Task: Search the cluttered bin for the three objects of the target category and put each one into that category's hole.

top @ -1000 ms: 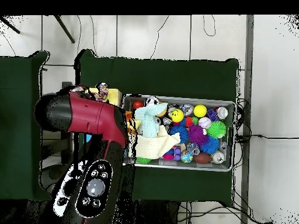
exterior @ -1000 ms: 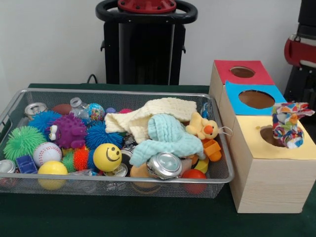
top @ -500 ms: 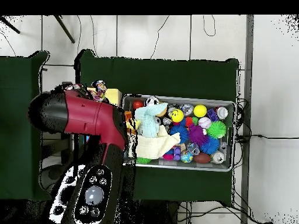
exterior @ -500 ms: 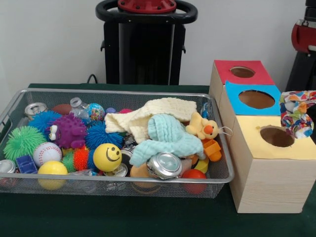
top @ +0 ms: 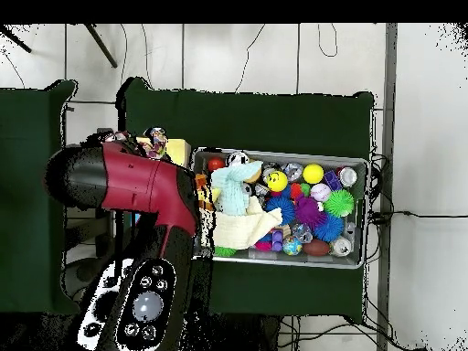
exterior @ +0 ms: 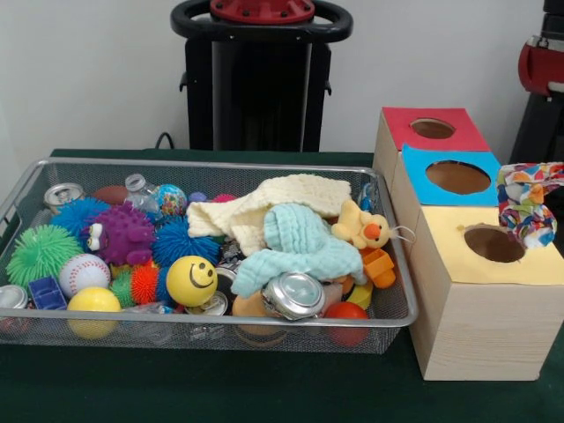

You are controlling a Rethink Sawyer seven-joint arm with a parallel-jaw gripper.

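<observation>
Cloth with a bright patchwork print (exterior: pixel 526 204) hangs at the front view's right edge, at about two o'clock from the yellow-topped box's hole (exterior: pixel 494 244), its lower end just above the rim. That view hides whatever grips it; I cannot tell how the jaws stand. Overhead, the red arm (top: pixel 137 187) covers the boxes, with only scraps of colour by its far end. Cream cloth (exterior: pixel 264 204) and mint cloth (exterior: pixel 298 245) lie in the wire bin (exterior: pixel 203 339) on the green bench (exterior: pixel 220 388).
</observation>
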